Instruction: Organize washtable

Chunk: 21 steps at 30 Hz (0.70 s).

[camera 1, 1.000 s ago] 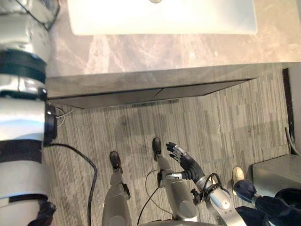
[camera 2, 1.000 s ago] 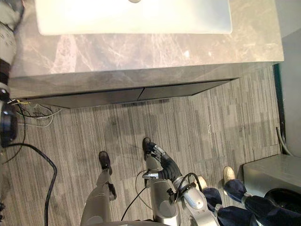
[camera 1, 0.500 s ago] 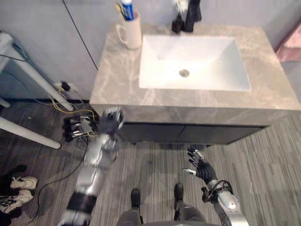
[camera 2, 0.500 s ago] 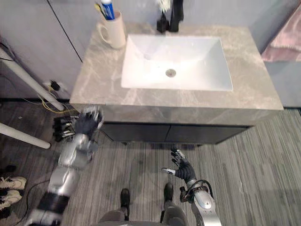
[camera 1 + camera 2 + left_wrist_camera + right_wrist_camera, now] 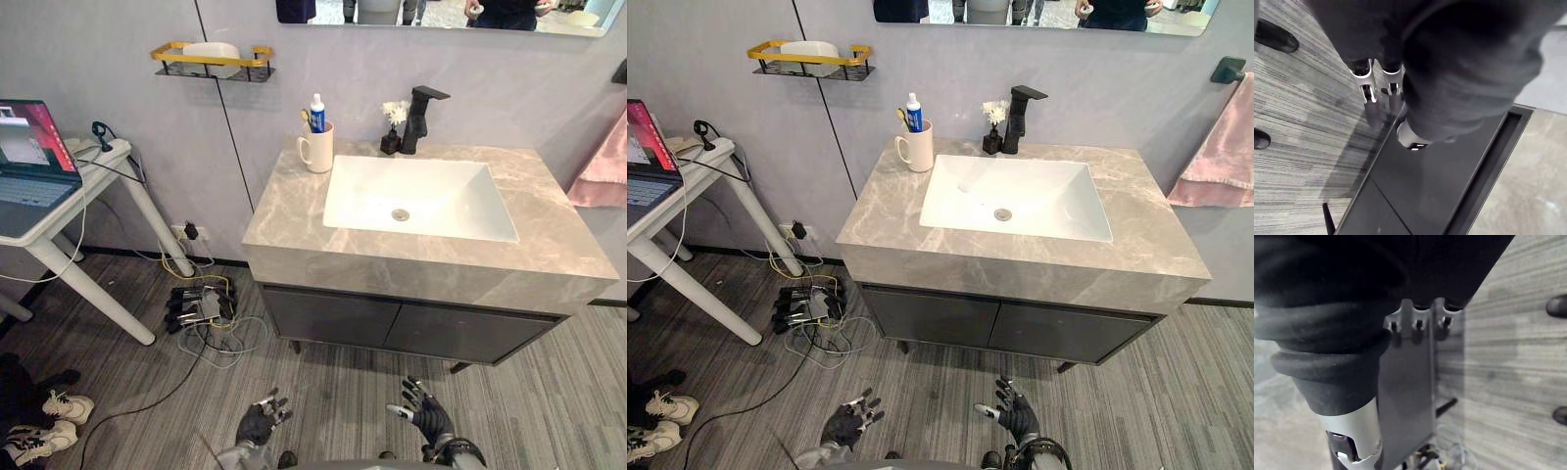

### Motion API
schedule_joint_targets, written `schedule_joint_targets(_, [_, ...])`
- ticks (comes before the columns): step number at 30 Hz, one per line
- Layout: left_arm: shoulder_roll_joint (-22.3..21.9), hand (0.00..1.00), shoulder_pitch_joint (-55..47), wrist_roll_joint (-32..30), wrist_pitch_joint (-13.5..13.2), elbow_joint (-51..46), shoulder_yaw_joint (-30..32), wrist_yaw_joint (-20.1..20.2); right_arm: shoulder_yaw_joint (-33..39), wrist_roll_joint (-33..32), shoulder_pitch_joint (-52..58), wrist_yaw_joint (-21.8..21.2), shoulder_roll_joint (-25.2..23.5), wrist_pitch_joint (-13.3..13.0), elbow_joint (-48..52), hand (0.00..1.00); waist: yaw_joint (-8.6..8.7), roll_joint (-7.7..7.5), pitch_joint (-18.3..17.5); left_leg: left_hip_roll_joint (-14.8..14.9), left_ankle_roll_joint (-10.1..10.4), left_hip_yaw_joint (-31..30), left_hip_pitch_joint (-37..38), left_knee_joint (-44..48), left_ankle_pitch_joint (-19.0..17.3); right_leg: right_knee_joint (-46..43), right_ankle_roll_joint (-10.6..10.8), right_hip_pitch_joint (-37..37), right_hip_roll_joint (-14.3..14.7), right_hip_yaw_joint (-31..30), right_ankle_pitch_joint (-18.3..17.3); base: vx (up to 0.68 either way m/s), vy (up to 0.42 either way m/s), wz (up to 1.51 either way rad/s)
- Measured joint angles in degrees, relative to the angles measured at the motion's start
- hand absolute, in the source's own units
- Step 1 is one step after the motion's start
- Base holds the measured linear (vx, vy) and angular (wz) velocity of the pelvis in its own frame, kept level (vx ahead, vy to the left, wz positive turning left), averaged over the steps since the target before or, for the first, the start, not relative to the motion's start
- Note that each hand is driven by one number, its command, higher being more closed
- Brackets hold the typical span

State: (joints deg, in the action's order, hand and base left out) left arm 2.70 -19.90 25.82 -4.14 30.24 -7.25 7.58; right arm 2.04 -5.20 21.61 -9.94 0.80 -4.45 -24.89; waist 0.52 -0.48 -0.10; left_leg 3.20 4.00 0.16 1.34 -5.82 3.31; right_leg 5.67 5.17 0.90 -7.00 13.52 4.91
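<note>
You are facing a grey marble surface [image 5: 284,211] on a dark cabinet [image 5: 392,328], with a white rectangular basin [image 5: 421,196] sunk into it. At your back left corner stands a white mug [image 5: 315,150] holding a toothpaste tube [image 5: 317,108] and a toothbrush [image 5: 308,117]. Behind the basin you have a small dark vase of white flowers [image 5: 392,135] just beside a black faucet [image 5: 419,117]. On the floor [image 5: 323,382] left of the cabinet lies a tangle of cables and power strips [image 5: 201,305].

1. Both head views look down from high, well back from the bench [image 5: 294,211], slightly apart sideways, sharing the sink [image 5: 421,191], cabinet front [image 5: 392,328] and floor [image 5: 549,382].
2. Left wrist view: very close along the left robot hand [image 5: 1367,90], facing the cabinet front.
3. Right wrist view: likewise along the right robot hand [image 5: 1418,322], facing the same cabinet front.
</note>
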Motion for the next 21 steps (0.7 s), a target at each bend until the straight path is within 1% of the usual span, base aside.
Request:
schedule_joint_targets(3, [-0.16,0.00,0.00,0.45,-0.08,0.00,0.10,-1.27,-0.10,1.91,-0.22,1.41,0.29,-0.09,-1.43,0.00,0.03,-0.14,-0.13,0.28,0.01,1.72,0.54,-0.01,-0.03,-0.08,0.00,-0.45,0.28,-2.04,0.00,-0.03,-0.005,-0.25])
schedule_joint_targets(6, [0.12,0.00,0.05,-0.25,-0.20,-0.38,0.17,-1.97,-0.03,2.74,-0.44,1.65,0.39,-0.20,-1.39,0.00,-0.02,-0.60,0.24,0.64,0.02,4.45,0.41,0.33,-0.19,-2.66,0.02,-3.43,0.56,-5.16,-0.26,-0.02,0.007,-0.56])
schedule_joint_targets(8, [1.08,0.00,0.75,-2.10,-0.30,-1.03,0.49,-2.85,0.33,3.09,-1.37,2.16,0.24,-0.72,-0.75,0.00,0.00,-1.19,0.86,0.84,-0.10,9.79,0.32,0.42,-0.44,-5.86,0.85,-7.62,1.15,-11.07,0.09,0.00,0.031,-1.11])
schedule_joint_targets(9, [1.11,0.00,0.78,-2.67,-0.33,-1.75,0.89,-3.02,0.46,2.99,-1.53,2.25,0.14,-0.81,-0.43,0.00,0.10,-1.57,1.20,0.90,-0.03,11.55,0.12,1.04,-0.95,-6.18,1.11,-8.63,1.45,-12.96,0.53,-0.02,0.049,-1.40])
schedule_joint_targets(10, [1.82,0.00,0.91,-4.16,-0.64,-3.03,1.74,-3.05,0.66,2.14,-1.68,2.25,-0.45,-0.83,0.41,0.00,0.06,-2.32,2.35,1.09,-0.24,15.14,-0.77,4.62,-3.02,-5.77,2.56,-9.65,1.75,-16.13,1.51,-0.06,0.045,-1.56])
schedule_joint_targets(11, [2.80,0.00,1.08,-5.41,-0.69,-3.78,2.36,-3.01,1.12,0.28,-2.04,2.13,-0.70,-0.73,1.79,0.00,0.05,-3.58,3.84,2.23,-0.85,18.76,-2.01,9.63,-5.81,-4.27,4.95,-10.11,1.91,-17.97,0.50,-0.08,0.037,-1.63])
schedule_joint_targets(12, [3.05,0.00,1.46,-6.01,-0.65,-3.77,2.69,-3.07,1.54,-0.40,-2.21,2.04,-1.07,-0.67,2.07,0.00,0.35,-3.66,3.97,2.95,-1.41,20.97,-2.93,11.66,-6.49,-3.53,7.68,-10.30,1.89,-17.78,-2.31,-0.14,0.063,-1.74])
schedule_joint_targets(13, [2.67,0.00,1.59,-6.85,-0.37,-4.01,3.18,-3.02,2.18,-2.13,-2.93,2.04,-0.47,-0.66,2.70,0.00,0.46,-0.52,3.87,6.55,-3.48,25.87,-3.74,13.21,-8.55,-2.70,7.23,-10.79,2.98,-12.47,-6.88,-0.12,0.047,-1.86])
schedule_joint_targets(14, [2.27,0.00,2.00,-7.20,-0.11,-4.17,4.95,-3.11,2.32,-3.60,-4.43,2.04,-0.13,-0.78,3.14,0.00,0.19,-0.73,4.13,8.57,-3.19,30.25,-3.95,14.42,-8.90,-13.53,-0.75,-14.38,2.10,-5.01,-6.07,-0.10,0.065,-1.85])
schedule_joint_targets(15, [2.05,0.00,2.48,-7.52,-0.09,-4.40,6.18,-3.36,2.13,-4.12,-5.18,1.96,-0.11,-0.91,3.18,0.00,0.21,-1.47,4.46,8.76,-3.20,32.11,-3.73,15.24,-9.44,-21.96,-3.31,-15.74,0.20,-1.11,-7.01,-0.02,0.041,-1.65])
schedule_joint_targets(16, [1.94,0.00,3.63,-7.36,0.32,-4.99,7.59,-4.10,1.85,-6.26,-5.92,1.71,-0.54,-1.55,2.78,0.00,0.41,-3.48,4.48,8.87,-2.91,35.08,-4.02,18.67,-11.72,-31.01,-4.38,-15.43,-3.92,4.84,-8.56,-0.01,0.060,-1.67])
schedule_joint_targets(17, [1.96,0.00,4.75,-7.33,0.71,-5.33,8.89,-4.32,1.06,-7.56,-7.82,1.58,-0.99,-1.69,0.85,0.00,0.65,-5.64,4.06,8.96,-2.78,38.17,-4.24,23.14,-13.91,-26.34,-5.82,-15.42,-2.52,6.51,-7.50,-0.04,0.029,-1.82])
schedule_joint_targets(18, [1.32,0.00,5.29,-6.96,1.01,-4.87,9.72,-4.35,-0.32,-8.08,-9.63,1.44,-0.44,-1.67,-0.36,0.00,0.62,-5.14,3.95,8.96,-2.74,38.29,-5.20,22.69,-14.86,-21.06,-6.38,-14.76,-0.75,5.45,-4.78,-0.15,-0.019,-2.47])
schedule_joint_targets(19, [-0.50,0.00,7.04,-5.88,1.35,-3.30,11.02,-4.26,-0.53,-8.92,-13.41,1.12,-0.48,-1.57,-2.91,0.00,-0.90,-2.55,3.96,11.04,-2.48,44.04,-4.63,20.10,-13.63,-12.41,-8.80,-12.20,2.04,7.78,-0.62,-0.15,-0.022,-2.67])
schedule_joint_targets(20, [-1.88,0.00,8.26,-4.77,1.38,-2.93,11.73,-4.74,-1.61,-10.12,-15.40,1.25,-0.16,-1.46,-4.63,0.00,-1.27,-2.37,3.94,11.44,-2.41,49.69,-2.94,19.85,-12.84,-21.97,-8.88,-11.31,-1.49,17.76,-9.06,-0.12,0.019,-2.57])
schedule_joint_targets(21, [-2.04,0.00,8.54,-3.93,1.38,-3.11,11.62,-4.86,-2.55,-10.54,-15.83,1.19,0.02,-1.44,-5.20,0.00,-1.21,-2.15,4.15,11.13,-2.43,51.78,-2.31,20.18,-12.86,-22.03,-6.13,-9.40,-2.42,21.19,-10.21,-0.05,-0.005,-2.07])
